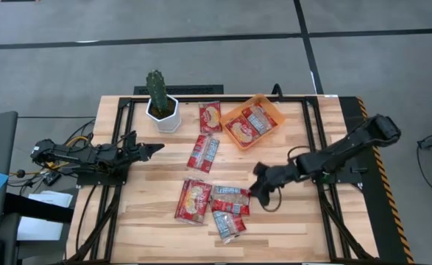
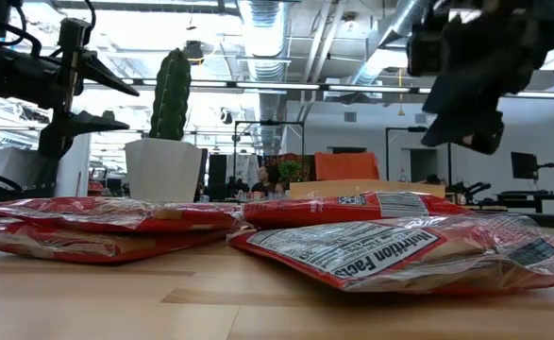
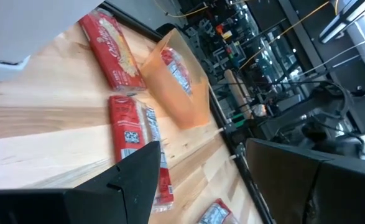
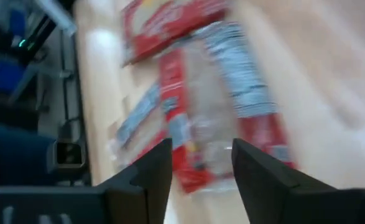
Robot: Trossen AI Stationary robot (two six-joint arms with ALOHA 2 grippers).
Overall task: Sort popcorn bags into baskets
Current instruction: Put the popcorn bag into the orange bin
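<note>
Orange basket (image 1: 255, 121) sat at one o'clock in the high view, already carrying two popcorn bags; six more lay loose on the wooden table (image 1: 304, 213). At nine o'clock the left gripper (image 1: 155, 149) waited, released. Toward four o'clock the right gripper (image 1: 260, 193) hovered beside the front cluster of bags (image 1: 229, 204). Its wrist view showed the fingers (image 4: 142, 177) apart, empty, above overlapping packets (image 4: 201, 124). Clamping there risked lifting two together.
</note>
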